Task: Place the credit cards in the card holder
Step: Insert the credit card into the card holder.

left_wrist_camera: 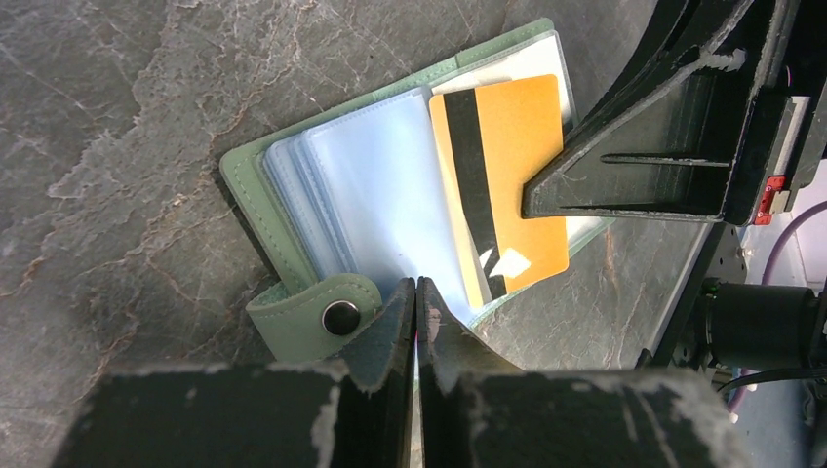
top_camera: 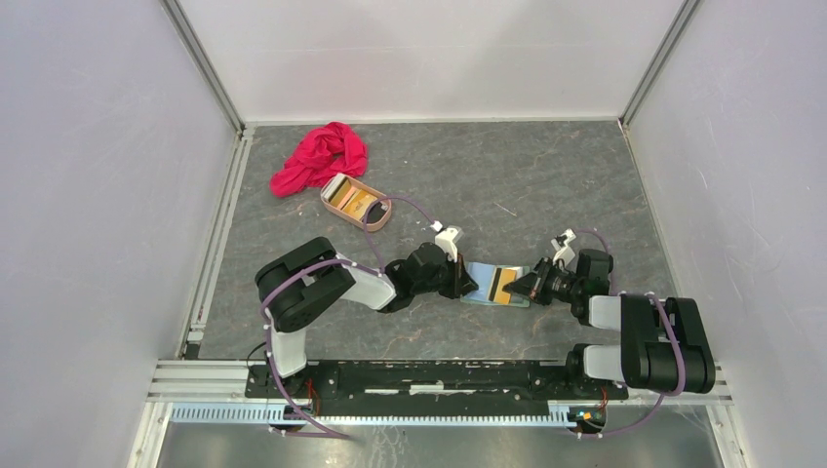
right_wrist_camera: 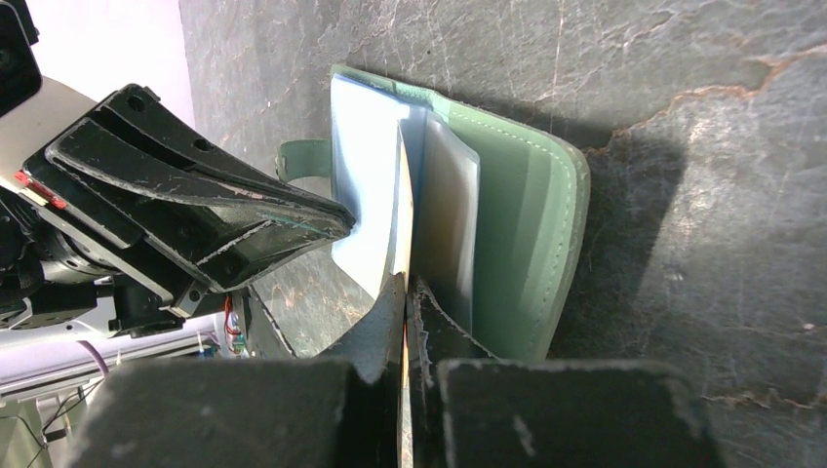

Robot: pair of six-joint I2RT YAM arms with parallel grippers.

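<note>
The sage-green card holder (top_camera: 480, 280) lies open on the table between my two grippers, its snap strap (left_wrist_camera: 310, 317) toward the left arm. An orange-gold credit card (left_wrist_camera: 517, 136) with a dark stripe rests over its clear pockets. My right gripper (right_wrist_camera: 406, 283) is shut on that card's edge (right_wrist_camera: 403, 195), and its fingers (left_wrist_camera: 624, 166) reach in from the right. My left gripper (left_wrist_camera: 416, 285) is shut on the edge of a pale blue pocket sleeve (left_wrist_camera: 380, 195). How far the card is into a pocket I cannot tell.
A pinkish-tan oval tray (top_camera: 382, 216) holding more cards (top_camera: 351, 201) sits behind the left arm. A crumpled red cloth (top_camera: 320, 156) lies beyond it. The left gripper (top_camera: 468, 283) and right gripper (top_camera: 530, 288) face each other closely over the holder.
</note>
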